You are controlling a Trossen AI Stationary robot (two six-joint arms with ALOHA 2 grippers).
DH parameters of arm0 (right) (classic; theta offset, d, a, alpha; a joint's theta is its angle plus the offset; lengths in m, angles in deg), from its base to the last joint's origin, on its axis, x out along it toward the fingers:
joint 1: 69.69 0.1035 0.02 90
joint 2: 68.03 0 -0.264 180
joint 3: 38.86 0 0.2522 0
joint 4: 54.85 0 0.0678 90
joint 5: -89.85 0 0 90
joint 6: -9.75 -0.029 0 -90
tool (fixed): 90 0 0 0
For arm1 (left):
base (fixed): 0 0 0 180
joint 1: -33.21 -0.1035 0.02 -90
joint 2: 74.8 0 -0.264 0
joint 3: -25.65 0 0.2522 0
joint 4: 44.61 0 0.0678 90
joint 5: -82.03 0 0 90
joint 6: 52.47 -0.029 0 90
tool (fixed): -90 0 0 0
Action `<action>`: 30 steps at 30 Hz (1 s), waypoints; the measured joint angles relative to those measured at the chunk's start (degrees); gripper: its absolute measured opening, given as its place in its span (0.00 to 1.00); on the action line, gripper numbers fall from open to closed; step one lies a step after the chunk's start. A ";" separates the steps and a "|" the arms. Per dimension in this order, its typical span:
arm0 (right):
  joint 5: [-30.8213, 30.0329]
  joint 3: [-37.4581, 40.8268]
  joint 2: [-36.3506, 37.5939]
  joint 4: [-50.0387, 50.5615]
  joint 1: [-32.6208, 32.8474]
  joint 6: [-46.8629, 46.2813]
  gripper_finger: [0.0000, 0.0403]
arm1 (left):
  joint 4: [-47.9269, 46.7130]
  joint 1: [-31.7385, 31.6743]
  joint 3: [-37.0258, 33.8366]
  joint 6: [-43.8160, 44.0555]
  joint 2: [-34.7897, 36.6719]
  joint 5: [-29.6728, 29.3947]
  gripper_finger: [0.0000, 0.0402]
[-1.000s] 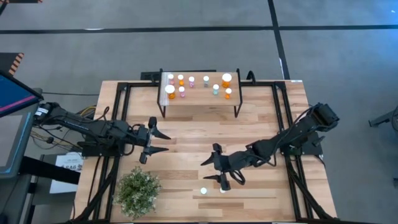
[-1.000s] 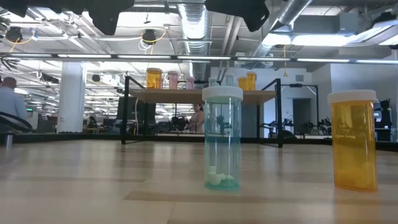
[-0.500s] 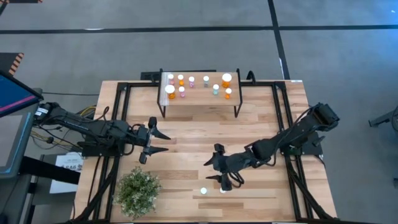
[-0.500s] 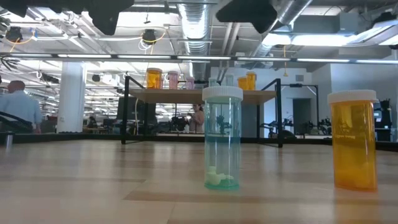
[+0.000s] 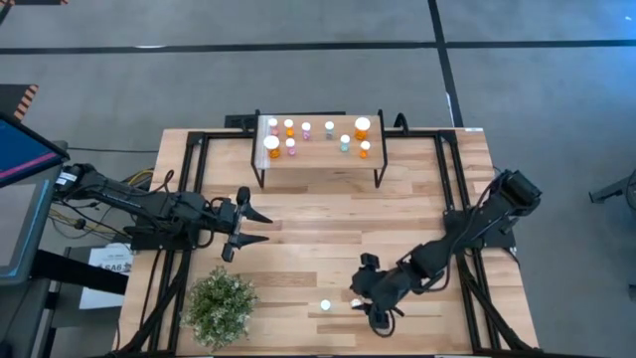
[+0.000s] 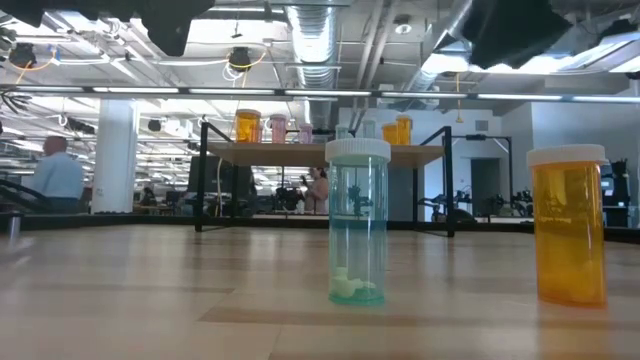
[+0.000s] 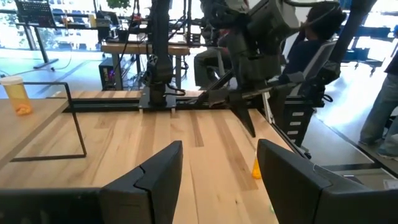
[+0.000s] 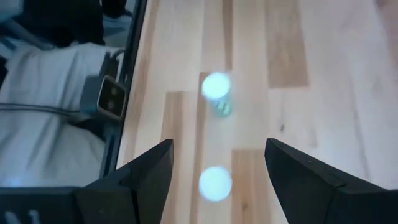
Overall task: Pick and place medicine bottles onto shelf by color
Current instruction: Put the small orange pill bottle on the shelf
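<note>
While the left arm waits over the left-middle of the tabletop (image 5: 417,199), the right arm reaches toward the near edge. Its right gripper (image 5: 370,303) hangs above two bottles that stand on the bare wood. The wrist view shows its two dark fingers (image 8: 144,177) spread wide apart, with nothing between them. Below the gap stand a teal bottle (image 8: 217,92) and a second white-capped bottle (image 8: 215,184), both seen cap-on from above; they are near each other but apart.

From the camera at table height, the teal bottle (image 6: 358,222) stands upright with a few white pills at its bottom. Beside it stands an orange bottle (image 6: 569,224), likewise upright and white-capped. From overhead the teal bottle's cap (image 5: 325,305) shows clearly, whereas the orange one is mostly covered by the right gripper.

The left gripper (image 5: 247,224) points toward the table's middle, its fingers (image 7: 158,177) parted and empty.

The shelf (image 5: 318,159) stands at the far edge of the table on thin black legs. Nine bottles (image 5: 289,127) stand on its light top: orange ones toward both ends, pink ones left of centre, and teal ones right of centre. A large orange bottle (image 5: 272,147) stands at the front left of the shelf and another (image 5: 362,127) near its right end.

A green potted plant (image 5: 220,304) sits at the near left of the table, well apart from the bottles. A person (image 6: 58,175) shows in the room behind.
</note>
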 joint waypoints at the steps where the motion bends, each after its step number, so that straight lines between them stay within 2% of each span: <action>1: 0.12 0.02 0.00 0.07 0.35 -0.56 0.68 | 0.00 0.00 0.00 0.03 0.00 0.00 0.49; 10: 0.47 0.00 0.15 2.97 2.21 -3.89 0.68 | -0.02 -0.02 0.00 0.20 0.00 -0.02 0.49; 15: 0.10 0.10 -2.57 4.38 1.76 -3.79 0.68 | -0.24 -0.02 0.00 0.22 0.00 -0.04 0.49; 20: 0.50 0.06 -5.61 4.01 1.08 -4.35 0.68 | -0.23 -0.02 0.01 0.48 -0.04 -0.04 0.49; 30: 0.96 0.04 -6.55 2.70 1.37 -5.73 0.68 | -0.42 -0.04 0.02 0.61 -0.05 -0.07 0.49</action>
